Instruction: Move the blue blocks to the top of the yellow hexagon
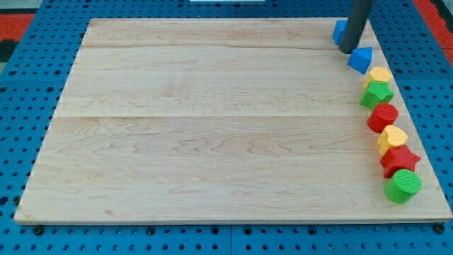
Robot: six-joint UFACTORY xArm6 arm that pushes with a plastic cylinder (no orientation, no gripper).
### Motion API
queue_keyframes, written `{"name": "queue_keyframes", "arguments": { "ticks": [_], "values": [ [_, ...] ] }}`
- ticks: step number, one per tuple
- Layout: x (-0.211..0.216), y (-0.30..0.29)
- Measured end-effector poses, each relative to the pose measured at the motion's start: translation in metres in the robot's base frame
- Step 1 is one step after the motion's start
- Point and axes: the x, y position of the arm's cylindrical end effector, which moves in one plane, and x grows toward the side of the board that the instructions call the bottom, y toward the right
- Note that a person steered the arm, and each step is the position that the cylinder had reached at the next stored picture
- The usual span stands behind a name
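While blocks hug the right edge, my tip (348,51) sits between blue blocks (360,59)

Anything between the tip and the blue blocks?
Nothing visible. My tip sits between the two blue blocks: one partly hidden behind the rod, the other just below-right, next to the upper yellow block.

A robotics lab bench: a pale wooden board (212,120) lies on a blue perforated mounting plate (21,106), with red matting (18,21) at the view's top corners.
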Motion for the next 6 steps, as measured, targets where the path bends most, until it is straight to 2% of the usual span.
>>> {"name": "queue_keyframes", "arguments": {
  "ticks": [1,2,3,4,5,6],
  "values": [
    [0.013,0.016],
    [0.004,0.016],
    [-0.031,0.039],
    [-0.022,0.075],
    [-0.040,0.089],
    [-0.065,0.020]
  ]
}}
